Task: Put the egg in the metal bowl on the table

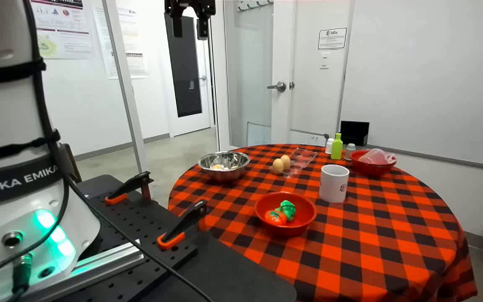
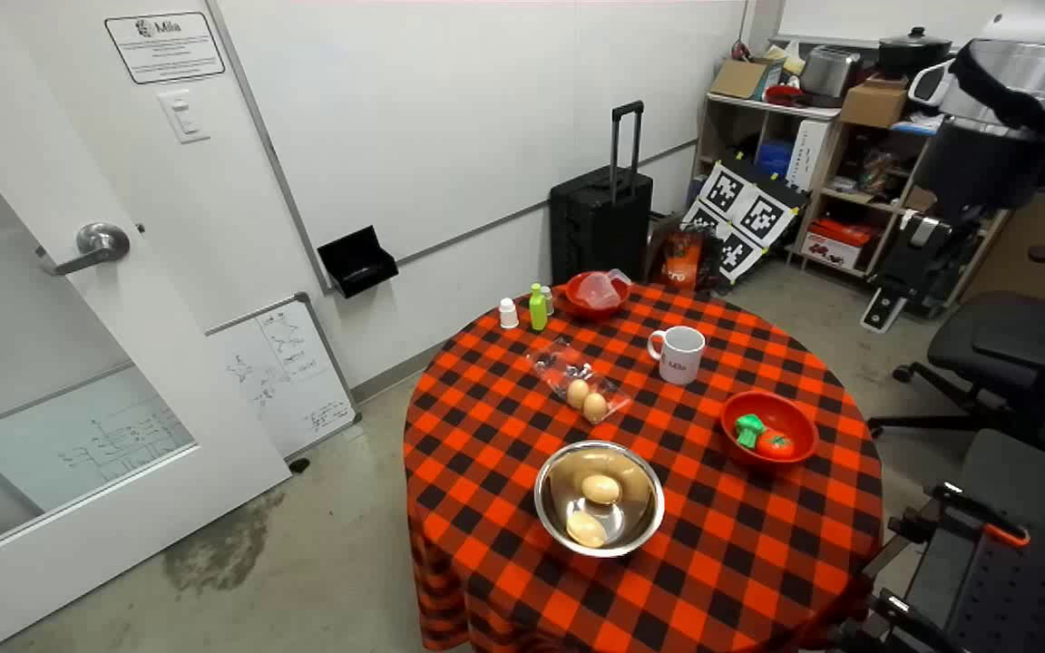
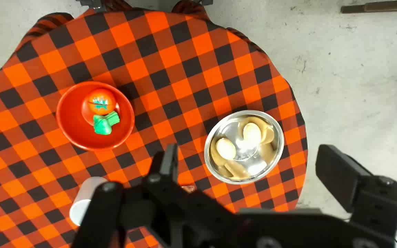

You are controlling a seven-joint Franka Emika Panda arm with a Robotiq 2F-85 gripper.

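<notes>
Nearest in an exterior view, the arm is standing on a black bench, with green lights glowing at its base and two orange-ended clamps sitting along the bench edge. The gripper is hanging high above the level of the round table, and its fingers are standing wide apart; in the wrist view the metal bowl is showing between them. A red-and-black checked cloth is covering the table. On it, close to the bench, a red bowl is holding a tomato and broccoli, the two touching. The metal bowl is standing upright near the table's rim, apart from the red one, and two eggs are lying inside it with a small gap between them, their reflections showing on the steel. Farther in, a white mug is standing upright, and near it two more eggs are sitting side by side at the end of a clear carton closer to the metal bowl; the plastic is looking too faint to tell whether its cups are holding them. At the far side, a green bottle is standing between two shakers, and just beside them a second red bowl is cradling a translucent plastic piece. Beyond the table, a glazed door is standing near a whiteboard, and a black case, its handle sticking up, is standing near crowded shelves.
</notes>
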